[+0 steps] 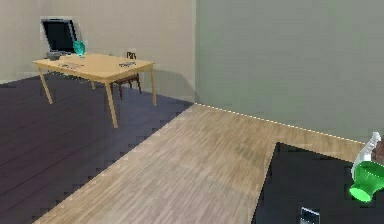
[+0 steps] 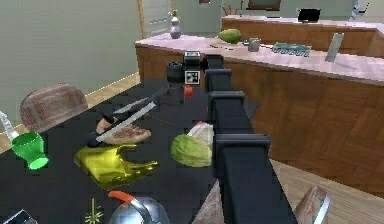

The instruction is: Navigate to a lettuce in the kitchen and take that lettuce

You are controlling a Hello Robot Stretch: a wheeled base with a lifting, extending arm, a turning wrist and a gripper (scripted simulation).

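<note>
A pale green, rounded lettuce (image 2: 189,150) lies on the dark tabletop (image 2: 70,185), right against the left side of my arm's dark bar (image 2: 238,140). The arm reaches past it toward the kitchen counter. Its two white marker squares (image 2: 192,62) stand at the far end, with the gripper (image 2: 177,76) just left of them. A small red thing (image 2: 188,91) sits on the table right by the gripper's far end, so I cannot tell whether it holds anything.
The table also carries a yellow object (image 2: 110,162), a knife with bread (image 2: 125,122), a green spray bottle (image 2: 30,150) (image 1: 368,175) and a metal kettle (image 2: 138,210). A pink-topped counter (image 2: 290,62) runs behind, a chair (image 2: 52,103) stands at the left, and a wooden desk (image 1: 95,68) stands ahead.
</note>
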